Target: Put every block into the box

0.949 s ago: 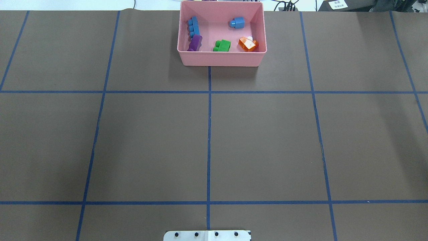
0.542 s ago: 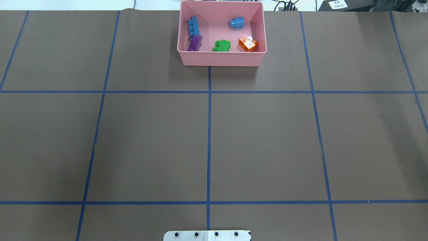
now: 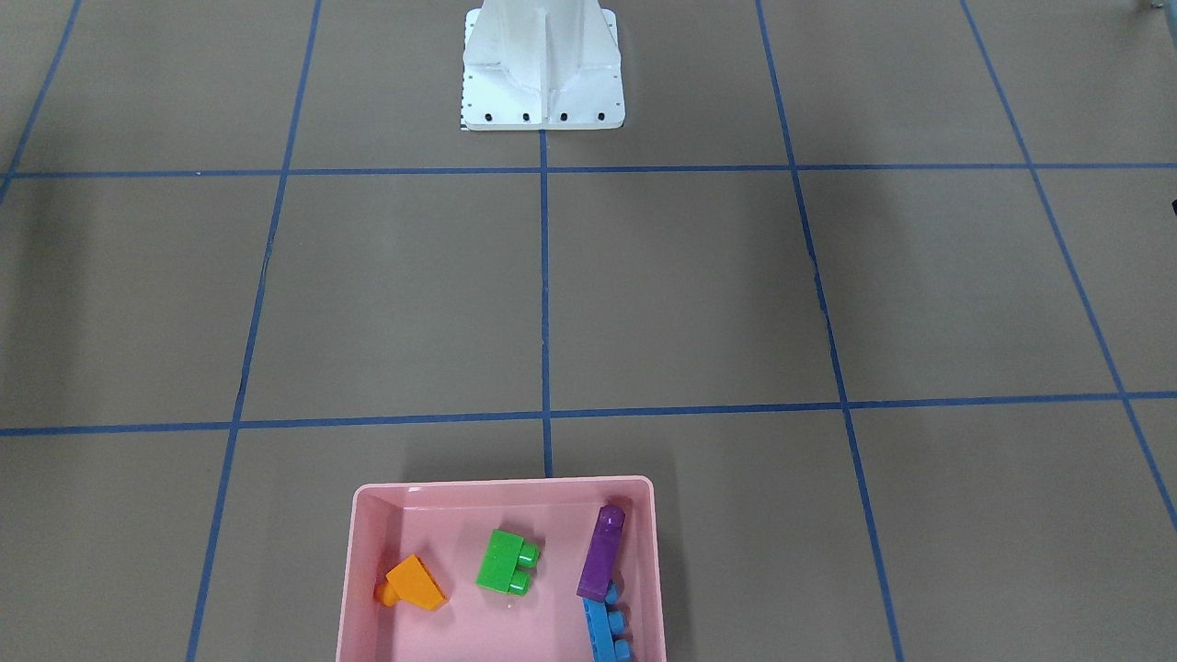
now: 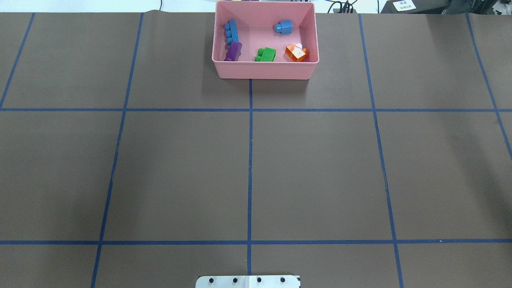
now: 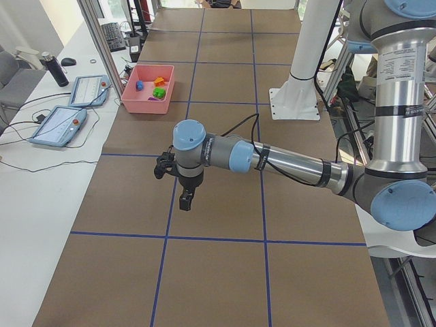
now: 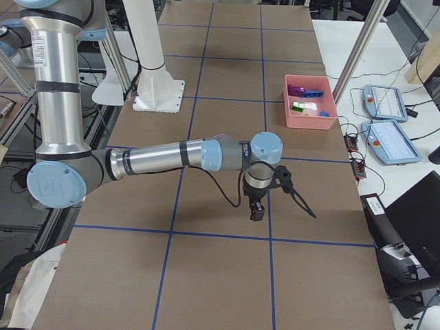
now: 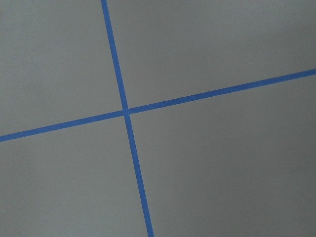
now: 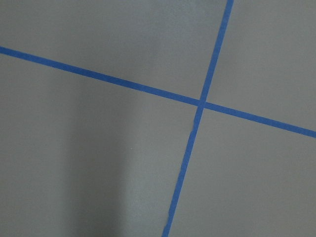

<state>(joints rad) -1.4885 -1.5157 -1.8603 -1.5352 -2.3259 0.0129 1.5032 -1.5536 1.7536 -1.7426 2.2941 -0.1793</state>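
1. Where the brown gridded surface (image 4: 320,168) spreads widest, both arms hang high over it, well apart from the box (image 4: 264,71).
2. Whether the fingers of the left gripper (image 5: 174,185) and right gripper (image 6: 250,203) are spread or closed cannot be told.
3. The pink box sits at the surface's far edge.
4. Inside it lie the long blue block (image 4: 231,31), purple block (image 4: 233,51), green block (image 4: 266,54), orange block (image 4: 297,53) and tiny blue block (image 4: 284,27).

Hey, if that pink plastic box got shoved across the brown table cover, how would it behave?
The glossy pink plastic box looks stiff and light; being wide and low, it would probably slide rather than tip. The loose toy blocks inside, like the green two-stud block, would likely shift. Its smooth walls may be slippery to pinch.
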